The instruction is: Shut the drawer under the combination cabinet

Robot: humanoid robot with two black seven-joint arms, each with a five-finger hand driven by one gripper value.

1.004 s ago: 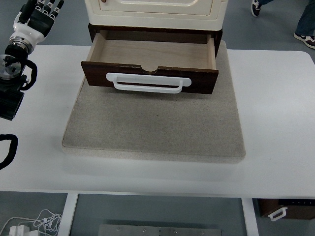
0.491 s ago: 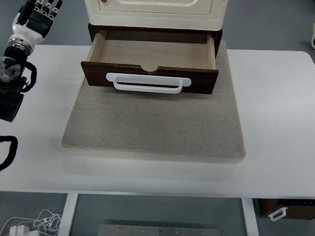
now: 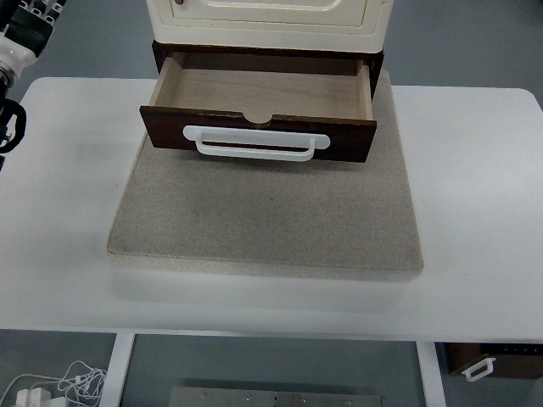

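The cream combination cabinet (image 3: 265, 24) stands at the back of a grey mat (image 3: 265, 222). Its dark brown drawer (image 3: 165, 127) is pulled out toward me, showing an empty light wood inside (image 3: 263, 89). A white bar handle (image 3: 256, 144) runs across the drawer front. My left hand (image 3: 20, 30) is at the top left corner, well to the left of the drawer and touching nothing; most of it is cut off by the picture's edge. The right arm is out of view.
The white table (image 3: 479, 212) carries only the mat and cabinet. Below its front edge lie white cables (image 3: 53, 386) on the floor at left and a brown box with a white handle (image 3: 490, 361) at right.
My left arm has pulled back up and to the left, from over the table's left side almost out of the picture. The drawer has not moved. The person's shoes at top right are gone.
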